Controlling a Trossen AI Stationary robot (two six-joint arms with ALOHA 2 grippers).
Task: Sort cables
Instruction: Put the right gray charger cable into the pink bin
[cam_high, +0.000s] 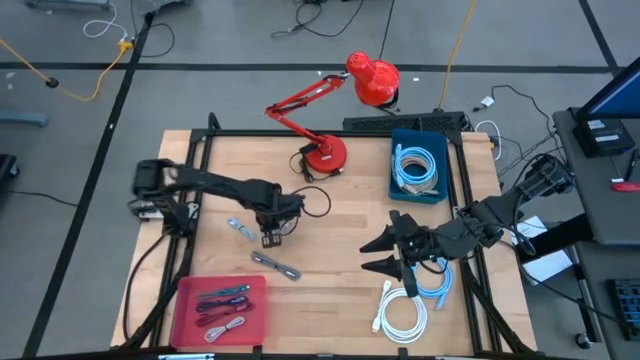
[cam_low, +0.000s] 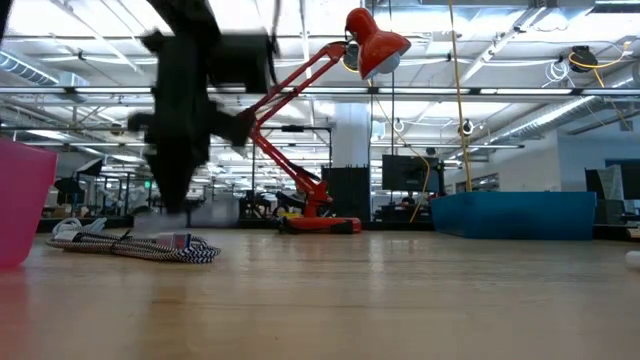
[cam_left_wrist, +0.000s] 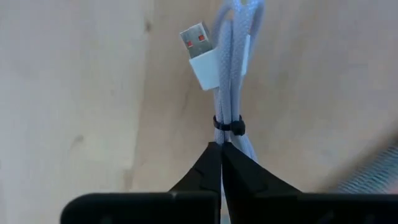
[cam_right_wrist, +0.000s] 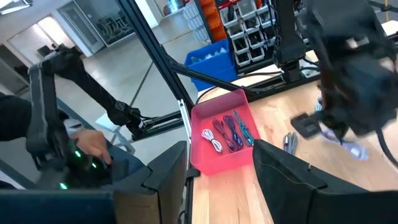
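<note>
Short bundled cables are being sorted on a pale wooden surface (cam_high: 340, 290), and the left pincer (cam_high: 271, 238) is pinching one of them: a pale lilac braided cable (cam_left_wrist: 233, 93) with a white USB plug, folded and cinched by a thin black tie, which is hanging from the pressed-together tips just above the wood near the middle of the workspace. A second grey braided bundle (cam_high: 277, 265) is lying just beside it, towards the shallow pink plastic tray (cam_high: 186, 300) at the near left corner, where purple, maroon, teal and white short cables (cam_high: 224, 308) are already resting. The right pincer (cam_high: 385, 252) is hovering spread and empty over the right side, near a coiled white cable (cam_high: 402, 315) and a coiled light-blue cable (cam_high: 436, 280) lying on the wood; another coiled light-blue cable (cam_high: 416, 166) is sitting in the deep blue plastic bin (cam_high: 395, 185) at the far right. A red articulated desk lamp (cam_high: 325, 152) is standing at the far edge. The grip looks to be taking the bundle near its middle, just below the tie, but a quick swing towards the pink tray could be letting the smooth braid slide out and drop short; the dangling plug could also be catching on the tray's rim
</note>
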